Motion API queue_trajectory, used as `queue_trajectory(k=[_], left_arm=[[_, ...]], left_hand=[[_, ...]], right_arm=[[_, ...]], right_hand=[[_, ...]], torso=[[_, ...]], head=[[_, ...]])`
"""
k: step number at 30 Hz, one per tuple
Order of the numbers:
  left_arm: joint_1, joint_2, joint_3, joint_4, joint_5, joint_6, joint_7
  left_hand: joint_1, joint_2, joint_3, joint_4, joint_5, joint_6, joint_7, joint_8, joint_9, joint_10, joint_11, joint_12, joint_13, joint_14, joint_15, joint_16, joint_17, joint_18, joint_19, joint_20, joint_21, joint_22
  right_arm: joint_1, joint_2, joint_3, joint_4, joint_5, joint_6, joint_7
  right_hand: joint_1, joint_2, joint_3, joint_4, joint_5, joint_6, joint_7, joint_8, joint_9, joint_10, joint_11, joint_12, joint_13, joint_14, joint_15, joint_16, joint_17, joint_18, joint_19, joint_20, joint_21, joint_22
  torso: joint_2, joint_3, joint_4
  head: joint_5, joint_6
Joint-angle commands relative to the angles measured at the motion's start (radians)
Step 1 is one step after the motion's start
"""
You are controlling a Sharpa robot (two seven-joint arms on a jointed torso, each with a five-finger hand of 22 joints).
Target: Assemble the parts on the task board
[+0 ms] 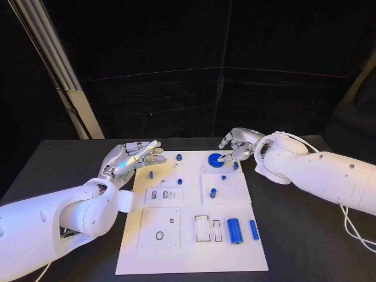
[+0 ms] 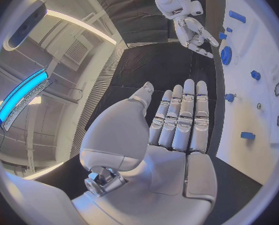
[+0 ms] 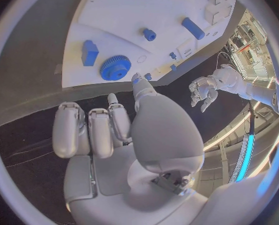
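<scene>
The white task board point(image 1: 192, 247) lies in the middle of the table. A blue gear point(image 1: 216, 158) sits near its far edge, seen too in the right wrist view point(image 3: 115, 67). My right hand point(image 1: 239, 147) hovers just right of the gear, holding nothing, with one fingertip close beside it. My left hand point(image 1: 133, 157) hangs over the board's far left corner, its fingers point(image 2: 184, 116) straight and side by side, empty. Small blue pegs point(image 1: 178, 157) stand around the far half. Two blue cylinders point(image 1: 234, 230) lie at the near right.
Raised white blocks with slots and holes point(image 1: 161, 228) fill the board's near left. A metal post point(image 1: 65, 82) leans behind the table's far left corner. Bare black tabletop point(image 1: 306, 235) lies on both sides of the board.
</scene>
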State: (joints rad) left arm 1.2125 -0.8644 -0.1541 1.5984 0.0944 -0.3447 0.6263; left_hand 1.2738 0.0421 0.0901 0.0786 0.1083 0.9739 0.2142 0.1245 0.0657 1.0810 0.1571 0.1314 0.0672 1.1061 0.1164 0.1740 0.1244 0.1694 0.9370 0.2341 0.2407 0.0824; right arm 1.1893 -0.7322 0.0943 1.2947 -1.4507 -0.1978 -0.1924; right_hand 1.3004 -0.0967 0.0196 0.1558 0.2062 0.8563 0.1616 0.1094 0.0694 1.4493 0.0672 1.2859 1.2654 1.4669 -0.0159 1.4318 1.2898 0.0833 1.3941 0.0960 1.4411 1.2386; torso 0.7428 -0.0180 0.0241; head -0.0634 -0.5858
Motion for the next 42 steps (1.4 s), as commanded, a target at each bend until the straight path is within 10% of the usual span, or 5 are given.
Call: queue_trajectory(k=[1,36,42], left_arm=[[0.001,0.003,0.001,-0.002,0.002,0.016,0.002],[0.001,0.009,0.001,-0.010,0.002,0.026,-0.004],[0.001,0.008,0.001,-0.011,0.002,0.026,-0.006]], left_hand=[[0.006,0.006,0.001,-0.009,-0.003,0.002,0.005,-0.005,-0.001,0.003,0.006,-0.005,-0.001,0.004,0.004,-0.007,0.002,0.015,0.007,0.000,-0.004,-0.001],[0.007,0.007,0.003,-0.011,-0.003,0.002,0.005,-0.006,-0.001,0.003,0.005,-0.006,-0.001,0.005,0.004,-0.008,0.002,0.015,0.008,0.000,-0.005,-0.002],[0.007,0.007,0.003,-0.011,-0.003,0.002,0.005,-0.006,-0.001,0.003,0.005,-0.006,-0.001,0.005,0.004,-0.008,0.002,0.015,0.008,0.000,-0.005,-0.002]], right_arm=[[0.002,0.013,0.001,-0.012,-0.044,0.081,-0.033],[0.001,0.092,0.001,-0.099,-0.115,0.121,-0.020],[0.001,0.096,0.001,-0.093,-0.186,0.096,-0.024]], right_hand=[[0.018,0.001,-0.019,0.010,0.004,-0.009,0.003,0.010,0.000,0.028,0.007,0.087,0.096,0.062,0.011,0.029,0.052,-0.026,0.024,0.007,0.024,0.051],[0.089,0.067,0.008,-0.036,-0.013,0.028,-0.002,0.059,0.005,0.064,0.005,0.182,0.203,0.078,0.011,0.084,0.157,-0.046,0.072,0.010,0.072,0.158],[0.125,0.102,0.050,-0.068,-0.113,0.086,-0.016,0.091,0.011,0.068,-0.007,0.185,0.208,0.079,-0.001,0.086,0.163,-0.047,0.075,0.001,0.076,0.168]], torso=[[0.001,-0.0001,0.0006],[0.002,-0.0017,0.0027],[0.002,-0.0010,0.0020]], head=[[-0.001,-0.002],[-0.004,-0.013],[-0.004,-0.016]])
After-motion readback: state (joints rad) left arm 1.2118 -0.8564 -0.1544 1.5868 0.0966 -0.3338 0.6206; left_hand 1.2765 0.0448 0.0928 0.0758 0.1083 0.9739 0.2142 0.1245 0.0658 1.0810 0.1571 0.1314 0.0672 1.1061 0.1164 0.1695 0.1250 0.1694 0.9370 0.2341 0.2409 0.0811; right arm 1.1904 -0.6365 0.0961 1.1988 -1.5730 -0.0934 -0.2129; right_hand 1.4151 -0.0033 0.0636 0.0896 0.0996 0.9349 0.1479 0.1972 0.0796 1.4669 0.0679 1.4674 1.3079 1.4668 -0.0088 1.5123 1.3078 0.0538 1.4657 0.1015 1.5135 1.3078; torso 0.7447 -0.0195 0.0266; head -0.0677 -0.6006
